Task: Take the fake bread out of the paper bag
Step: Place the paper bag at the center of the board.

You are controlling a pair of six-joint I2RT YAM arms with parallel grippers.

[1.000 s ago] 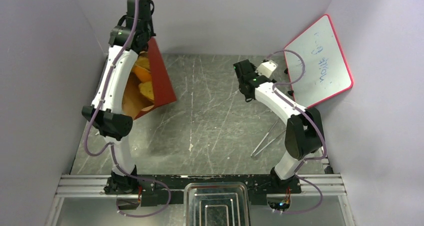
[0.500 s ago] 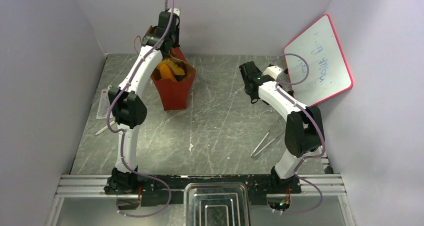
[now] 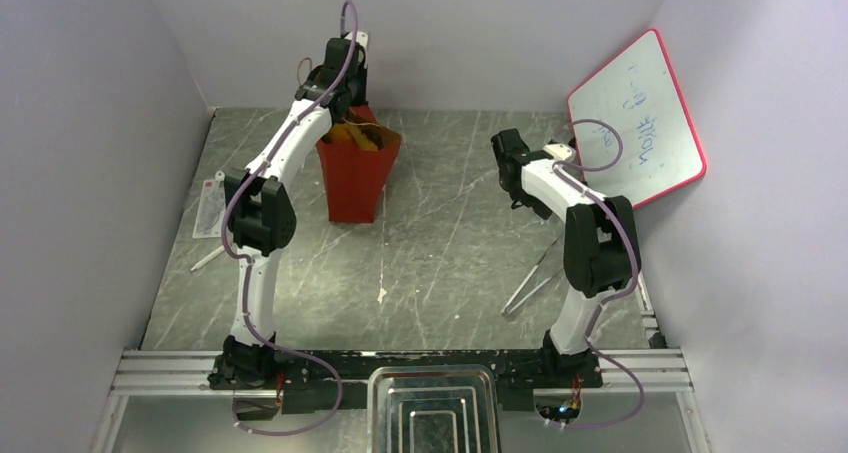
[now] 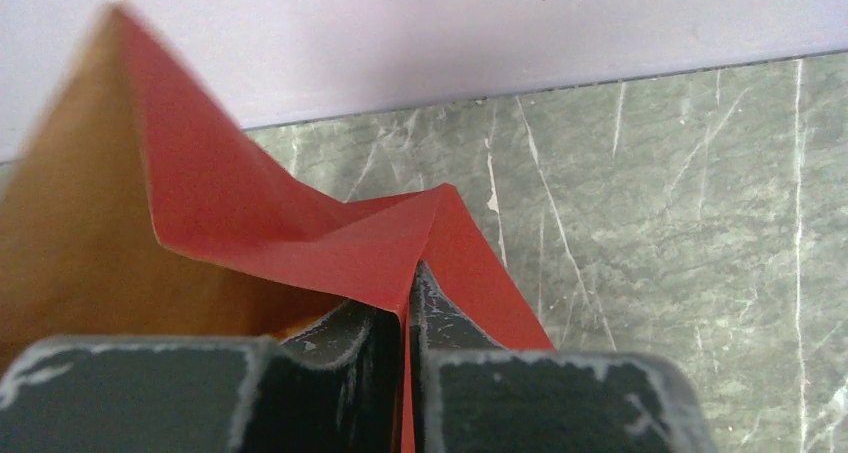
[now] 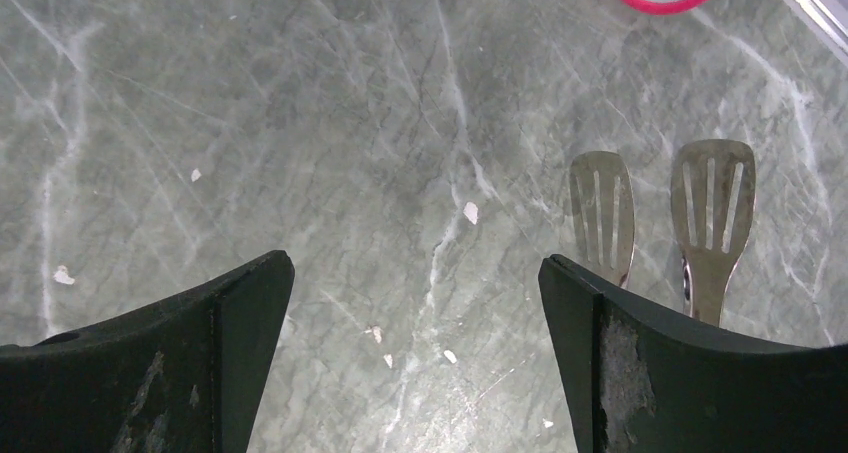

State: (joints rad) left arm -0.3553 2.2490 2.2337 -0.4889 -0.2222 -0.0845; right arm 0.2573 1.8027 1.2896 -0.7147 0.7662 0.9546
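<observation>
The red paper bag stands upright at the back of the table, its brown inside showing at the mouth. Orange and yellow fake bread pieces show inside the mouth. My left gripper is at the bag's back rim and is shut on it. In the left wrist view the two fingers pinch the red paper edge; the bread is hidden there. My right gripper hangs open and empty over bare table at the right.
Metal tongs lie on the table right of centre, their slotted tips under my right gripper. A pink-framed whiteboard leans on the right wall. A silver tray sits at the near edge. A flat clear packet lies at the left.
My left arm has carried the bag from a tilted pose at the far left to an upright stand nearer the middle. My right gripper has drifted slightly right.
</observation>
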